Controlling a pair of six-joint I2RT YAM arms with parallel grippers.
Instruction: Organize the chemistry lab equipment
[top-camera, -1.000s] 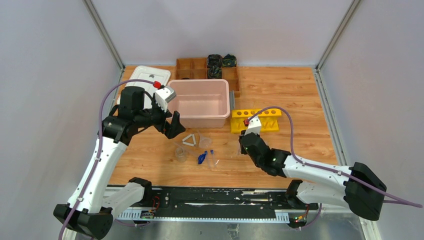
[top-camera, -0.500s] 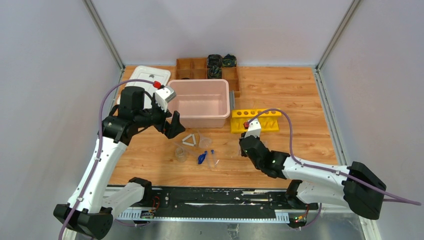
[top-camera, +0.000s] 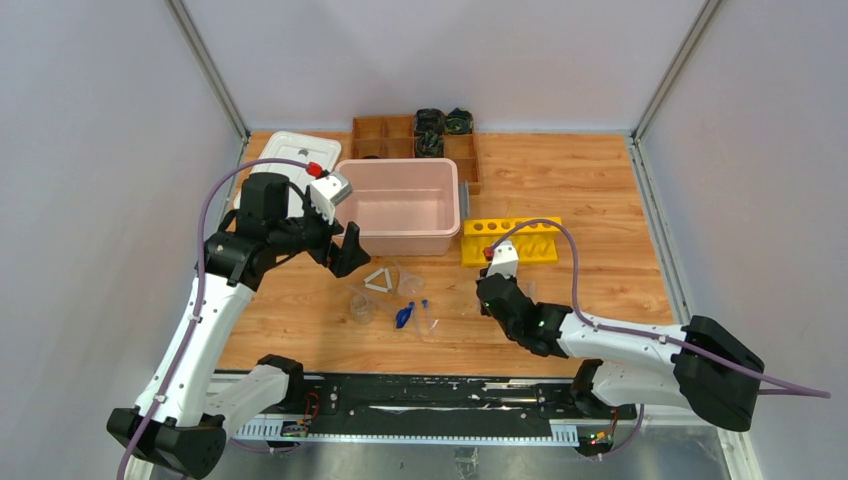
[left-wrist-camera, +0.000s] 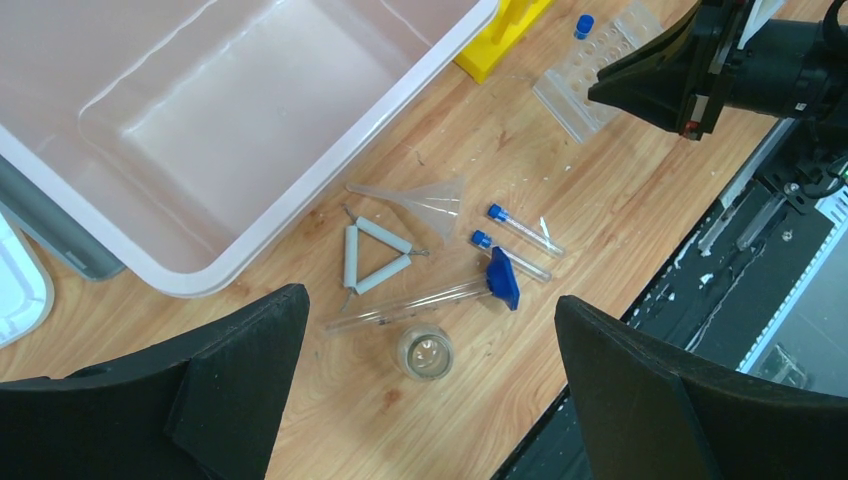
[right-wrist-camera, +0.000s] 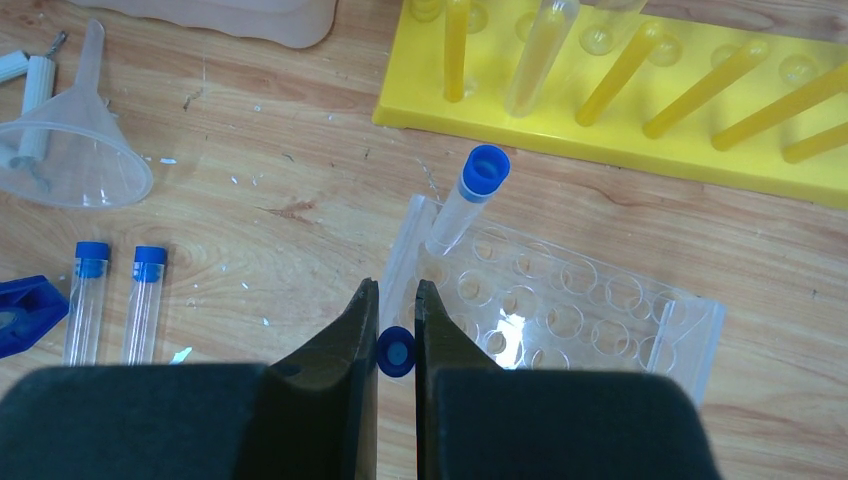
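moved: right gripper (right-wrist-camera: 396, 292) has pulled back a touch toward the near edge, left gripper (left-wrist-camera: 430, 305) hasn't budged
right gripper: pressed together on a blue-capped tube (right-wrist-camera: 396, 352), pinched at the cap, over the clear rack (right-wrist-camera: 600, 310)
clear rack: mid worktop, just in front of the yellow rack (right-wrist-camera: 700, 130), one more capped tube (right-wrist-camera: 470, 195) standing in it
left gripper: spread wide, hovering over the pile
pile: funnel (left-wrist-camera: 420, 200), white triangle (left-wrist-camera: 372, 255), little beaker (left-wrist-camera: 424, 352), two loose tubes (left-wrist-camera: 523, 228), blue piece (left-wrist-camera: 503, 280), all lying in front of the pink tub (left-wrist-camera: 340, 170)
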